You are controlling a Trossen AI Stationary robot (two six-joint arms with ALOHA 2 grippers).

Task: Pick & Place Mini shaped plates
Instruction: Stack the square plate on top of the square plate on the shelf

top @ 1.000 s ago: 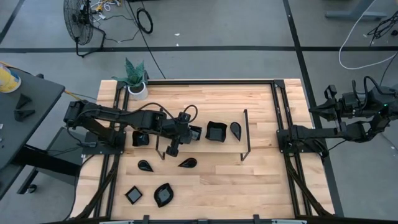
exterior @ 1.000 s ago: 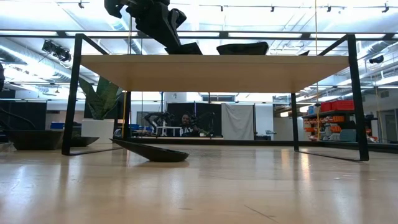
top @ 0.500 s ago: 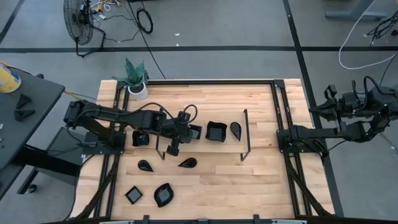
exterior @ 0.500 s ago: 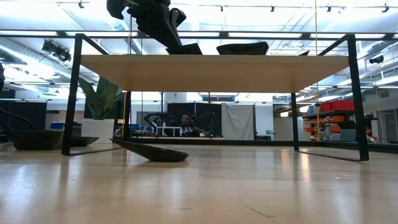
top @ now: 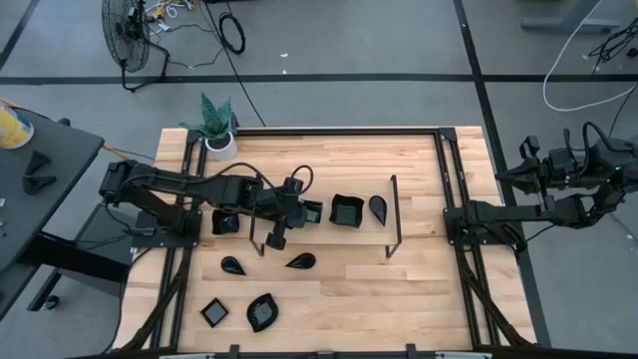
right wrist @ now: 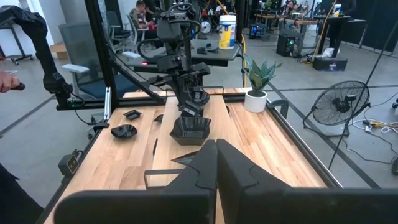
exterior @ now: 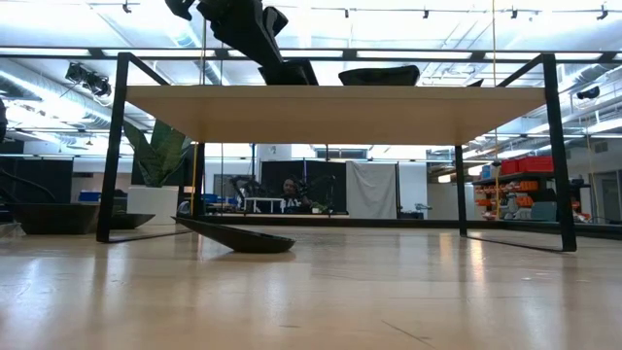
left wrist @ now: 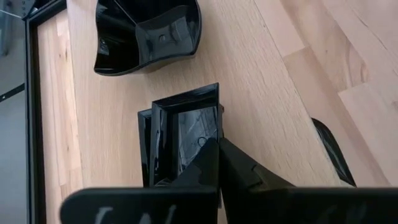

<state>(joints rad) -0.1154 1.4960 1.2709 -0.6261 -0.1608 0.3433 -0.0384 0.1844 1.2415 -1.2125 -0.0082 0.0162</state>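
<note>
High view [top: 312, 211] — eight mini shaped plates, one potted plant [top: 217, 128].

wire frame [top: 396, 214] fences dishes; right tabletop [top: 424, 289] open.

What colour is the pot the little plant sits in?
White; the pot shows best in the right wrist view, at the table's corner.

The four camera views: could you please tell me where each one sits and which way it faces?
High view: overhead, straight down; both arms, left tool at a square plate.
Low view: table-top height, level across; a leaf-shaped plate lies near, left arm overhead.
Left wrist view: on the left arm, looking down at that square plate past its shut fingers.
Right wrist view: on the parked right arm, looking across the table; right tool shut.
Shared: the potted plant.
</note>
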